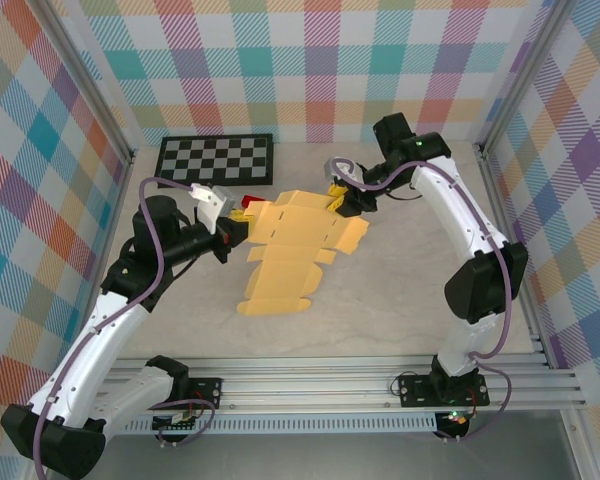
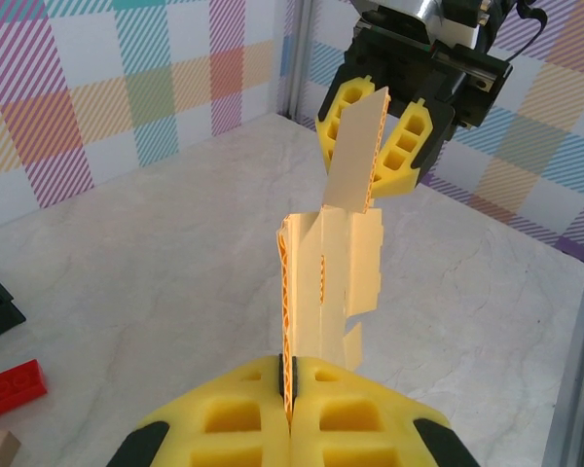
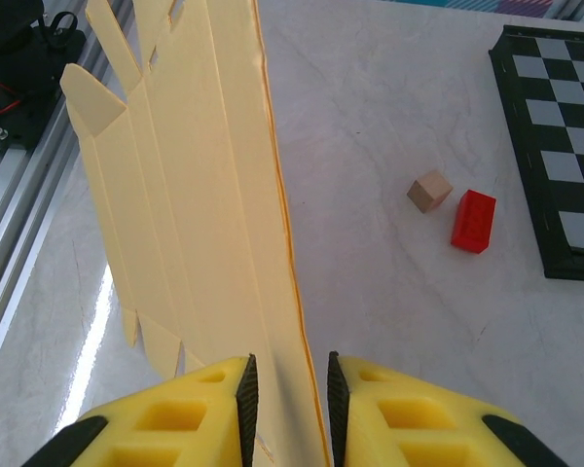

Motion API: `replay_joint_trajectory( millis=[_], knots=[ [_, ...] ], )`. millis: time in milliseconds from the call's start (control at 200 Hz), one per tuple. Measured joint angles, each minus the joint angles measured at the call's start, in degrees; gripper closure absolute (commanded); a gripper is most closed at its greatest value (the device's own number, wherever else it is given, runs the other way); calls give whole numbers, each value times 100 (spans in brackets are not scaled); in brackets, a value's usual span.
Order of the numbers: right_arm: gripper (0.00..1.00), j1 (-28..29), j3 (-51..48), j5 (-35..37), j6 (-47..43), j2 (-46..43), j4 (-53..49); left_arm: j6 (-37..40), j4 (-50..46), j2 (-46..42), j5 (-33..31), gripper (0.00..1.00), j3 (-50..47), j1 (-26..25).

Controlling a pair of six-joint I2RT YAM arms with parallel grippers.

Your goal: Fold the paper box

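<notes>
Firstly, left gripper (image 2: 290,389): yellow fingers pressed together on one edge of the yellow-orange die-cut thin cardboard sheet, the paper box (image 2: 336,263), not yet folded. Right gripper (image 3: 288,389): jaws astride the opposite edge with a gap showing either side of the sheet; not clamped, as far as the frames tell. Box hangs between the two grippers, lifted off the pale marbled table (image 1: 400,300) at its far end, its near flaps trailing down toward the surface.

Handling, as judged: very light, thin, springy. It bows under its own weight and will crease along the scored lines, elsewhere if pinched hard. Smooth faces, so a shallow edge grip may slip. Best hold looks like a panel edge close to a score line, not the small tabs.

Views: overhead gives the whole outline of the sheet (image 1: 290,240) and both arms. Left wrist view shows the corrugated edge-on thickness and the right gripper (image 2: 375,136) straddling a raised flap. Right wrist view shows the broad face (image 3: 195,195), plus a small red plastic block (image 3: 473,221) and a tiny tan cube (image 3: 429,191) just beside it, near the black-and-white checkerboard (image 3: 555,146).
</notes>
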Motion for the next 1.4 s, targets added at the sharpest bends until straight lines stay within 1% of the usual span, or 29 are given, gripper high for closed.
replay_joint_trajectory(
  millis=[260, 415, 475, 515, 565, 595, 640, 685, 710, 740, 845, 910, 1040, 1145, 1250, 1400],
  knots=[
    [74, -2, 0, 59, 0, 0, -15, 24, -4, 0, -149, 100, 0, -2],
    [81, -2, 0, 85, 0, 0, -37, 44, -44, 0, -190, 100, 0, -4],
    [86, -2, 0, 90, -2, 0, -39, 44, -48, 0, -199, 100, 0, -4],
    [91, -2, 0, 101, -7, 0, -42, 44, -48, 0, -214, 100, 0, -4],
    [100, -2, 0, 107, 7, 0, -52, 44, -48, 11, -262, 89, 0, -4],
    [100, 4, 0, 136, 37, -2, -61, 35, -48, 20, -319, 81, 0, -4],
    [100, 15, 0, 186, 20, -2, -57, 7, -50, 33, -422, 64, 0, -4],
    [100, 13, 0, 264, 37, -2, -55, -15, -50, 37, -597, 45, 0, -7],
    [100, 11, 0, 330, 44, -2, -55, -50, -48, 35, -713, 40, 0, -9],
    [100, 7, 0, 420, 66, -2, -57, -111, -48, 35, -857, 38, 0, -9],
    [100, 9, 55, 741, 313, -2, -103, -293, -24, 28, -1464, 38, -9, -11],
    [100, 22, 219, 1003, 551, -2, -216, -452, 205, -9, -1784, 40, -116, -20],
    [100, 122, 682, 1543, 1121, -2, -468, -682, 693, -33, -2081, 40, -326, -223],
    [100, 234, 758, 1794, 1460, -2, -649, -737, 1165, 181, -1928, 39, -297, -382],
    [100, 293, 756, 1991, 1641, -4, -887, -704, 1561, 750, -1585, 39, -98, -400],
    [100, 321, 649, 2175, 1768, -74, -1038, -297, 2116, 1388, -935, 40, -42, -402]
  ],
)
